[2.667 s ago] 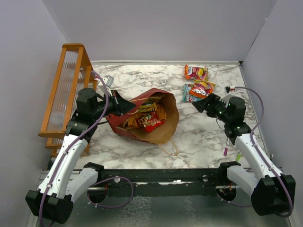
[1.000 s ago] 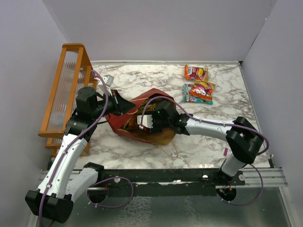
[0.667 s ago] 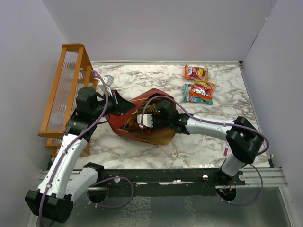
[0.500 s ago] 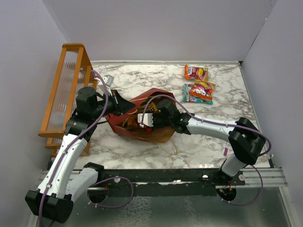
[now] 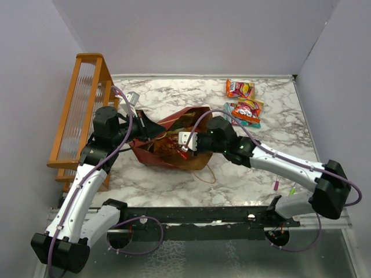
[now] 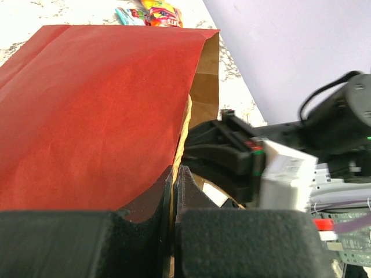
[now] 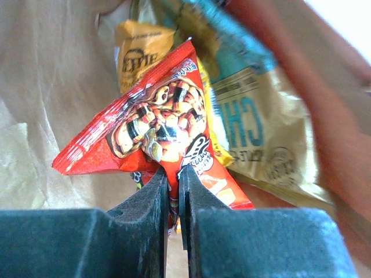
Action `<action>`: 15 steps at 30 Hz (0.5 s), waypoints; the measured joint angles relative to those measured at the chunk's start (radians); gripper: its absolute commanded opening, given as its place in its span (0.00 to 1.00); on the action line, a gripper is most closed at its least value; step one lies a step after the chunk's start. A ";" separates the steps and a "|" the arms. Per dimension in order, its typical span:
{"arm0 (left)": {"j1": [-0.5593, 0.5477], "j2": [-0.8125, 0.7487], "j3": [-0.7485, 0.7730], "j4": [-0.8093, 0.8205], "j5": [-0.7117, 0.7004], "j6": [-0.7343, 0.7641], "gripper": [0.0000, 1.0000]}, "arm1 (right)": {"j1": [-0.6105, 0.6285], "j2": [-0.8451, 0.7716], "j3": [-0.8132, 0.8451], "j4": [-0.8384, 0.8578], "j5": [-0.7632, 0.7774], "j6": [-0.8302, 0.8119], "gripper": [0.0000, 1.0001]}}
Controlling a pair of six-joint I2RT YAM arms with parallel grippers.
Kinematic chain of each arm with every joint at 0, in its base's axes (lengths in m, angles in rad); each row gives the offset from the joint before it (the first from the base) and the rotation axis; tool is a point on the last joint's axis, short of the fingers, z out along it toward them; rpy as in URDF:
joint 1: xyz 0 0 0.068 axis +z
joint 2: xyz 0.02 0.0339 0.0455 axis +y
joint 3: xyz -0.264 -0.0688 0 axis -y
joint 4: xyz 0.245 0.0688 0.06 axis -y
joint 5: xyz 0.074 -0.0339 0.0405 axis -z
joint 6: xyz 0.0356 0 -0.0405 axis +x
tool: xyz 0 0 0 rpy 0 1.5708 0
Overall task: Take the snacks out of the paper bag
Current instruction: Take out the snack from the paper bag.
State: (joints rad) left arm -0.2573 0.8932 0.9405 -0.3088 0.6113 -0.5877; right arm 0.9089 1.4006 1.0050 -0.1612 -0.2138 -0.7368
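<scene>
The paper bag (image 5: 200,119) lies on its side, dark red outside (image 6: 98,110) and brown inside (image 7: 35,87), its mouth facing the right arm. My left gripper (image 5: 154,131) (image 6: 174,172) is shut on the bag's upper rim and holds it up. My right gripper (image 5: 181,152) (image 7: 173,180) sits at the bag's mouth, shut on a red snack packet (image 7: 156,124) (image 5: 169,145). Behind that packet, inside the bag, lie a yellow packet (image 7: 142,49) and a tan packet with teal lettering (image 7: 255,133). Three more snacks (image 5: 239,88) (image 5: 243,111) lie on the table at the back right.
An orange wooden rack (image 5: 81,110) stands along the left wall beside the left arm. A pink pen (image 5: 276,185) and a green pen (image 5: 291,190) lie near the right arm's base. The bag's thin handle (image 5: 207,174) loops onto the marble table (image 5: 272,145).
My right gripper has shut on the red packet deep in the bag and drawn back to the right, towards the mouth. The left gripper has kept its hold on the rim.
</scene>
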 measured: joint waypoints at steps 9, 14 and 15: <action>0.000 -0.003 0.000 -0.016 -0.005 0.000 0.00 | 0.000 -0.328 -0.022 -0.063 -0.008 0.066 0.01; 0.000 -0.003 0.000 -0.016 -0.012 0.000 0.00 | 0.000 -0.539 -0.057 -0.061 0.054 0.150 0.02; 0.000 -0.003 0.000 -0.016 -0.014 -0.001 0.00 | 0.000 -0.579 -0.071 -0.040 0.096 0.177 0.04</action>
State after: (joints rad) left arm -0.2573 0.8898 0.9409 -0.3248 0.5976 -0.5884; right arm 0.9092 0.8211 0.9340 -0.2008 -0.1177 -0.5594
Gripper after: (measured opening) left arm 0.019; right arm 0.037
